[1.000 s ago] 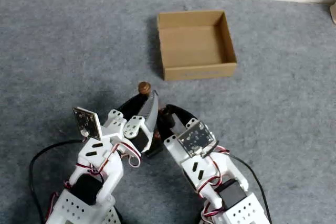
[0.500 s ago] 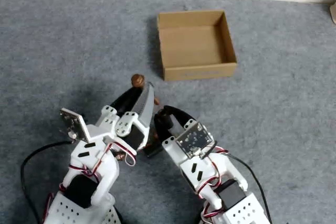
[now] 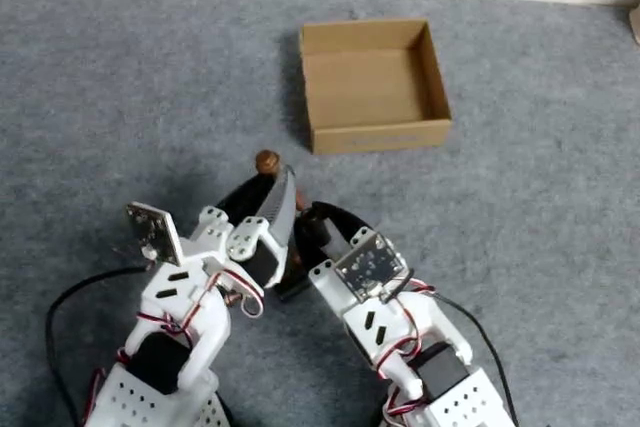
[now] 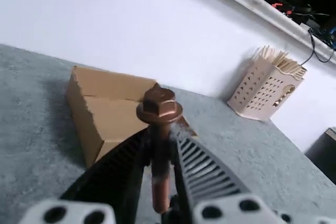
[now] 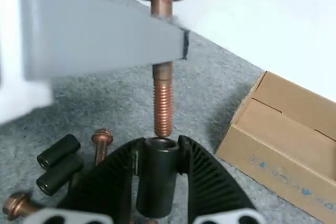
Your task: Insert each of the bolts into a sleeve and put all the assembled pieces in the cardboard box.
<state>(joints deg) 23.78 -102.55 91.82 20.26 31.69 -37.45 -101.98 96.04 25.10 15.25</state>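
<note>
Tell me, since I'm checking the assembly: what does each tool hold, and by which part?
Left tool: copper bolt, by its shank. Right tool: black sleeve, by its sides.

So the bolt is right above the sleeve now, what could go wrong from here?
1. The bolt has its tip right at the mouth of the sleeve. If it is slightly tilted or off-centre, it may catch the rim rather than slide in.
2. The left gripper pinches the bolt only near its head, so a downward push could pivot it or make it slip.
</note>
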